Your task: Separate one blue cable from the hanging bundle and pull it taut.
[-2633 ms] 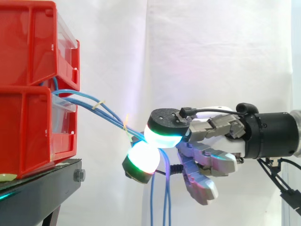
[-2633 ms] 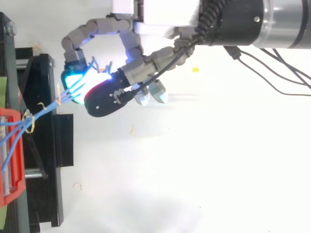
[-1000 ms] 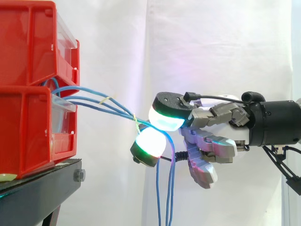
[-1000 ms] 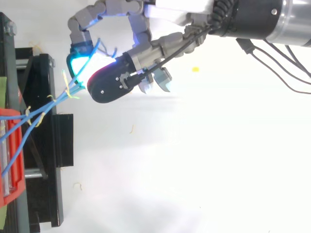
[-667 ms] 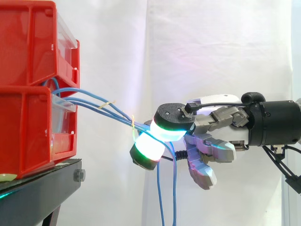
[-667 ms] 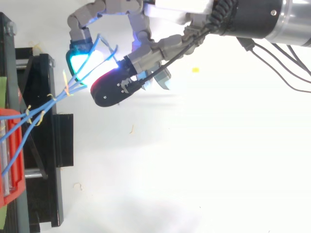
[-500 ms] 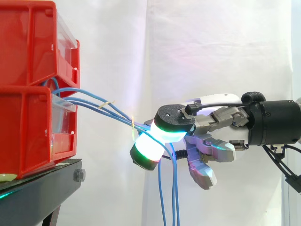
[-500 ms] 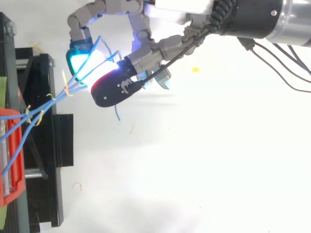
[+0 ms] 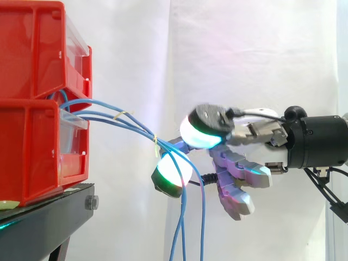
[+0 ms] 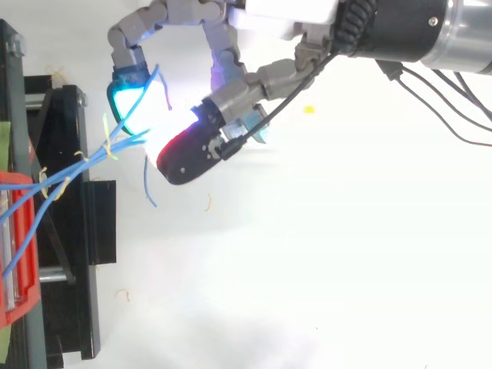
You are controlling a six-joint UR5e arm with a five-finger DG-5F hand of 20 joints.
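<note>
Side view: my hand (image 9: 239, 163) at the blue cable bundle (image 9: 130, 126), before the white curtain (image 9: 244, 54). Two red bins stand stacked at the left, the upper bin (image 9: 32, 43) on the lower bin (image 9: 27, 152), both on the black stand (image 9: 49, 217). The bundle leaves the gap between the two bins at their front and runs to the right and gently downward, in a shallow curve rather than a straight line, until it meets my hand. There the cables bend over and hang down past the lower edge of the view. Yellow ties bind the cables: one tie (image 9: 120, 115) about midway along the span, a second tie (image 9: 156, 144) just beside my hand. My arm (image 9: 318, 148) comes in level from the right, and my hand is about level with the lower bin, well apart from the stand.

Top view: my hand (image 10: 246, 81) reaches in from the upper right. The cables run from the red bins across the stand and converge at my hand. One single cable (image 10: 154, 81) parts from the others and runs on toward the top of the view. A loose cable length (image 10: 150, 188) shows just beside my hand, clear of the stand. I cannot tell whether my hand grips any cable or merely has the cables lying against it
</note>
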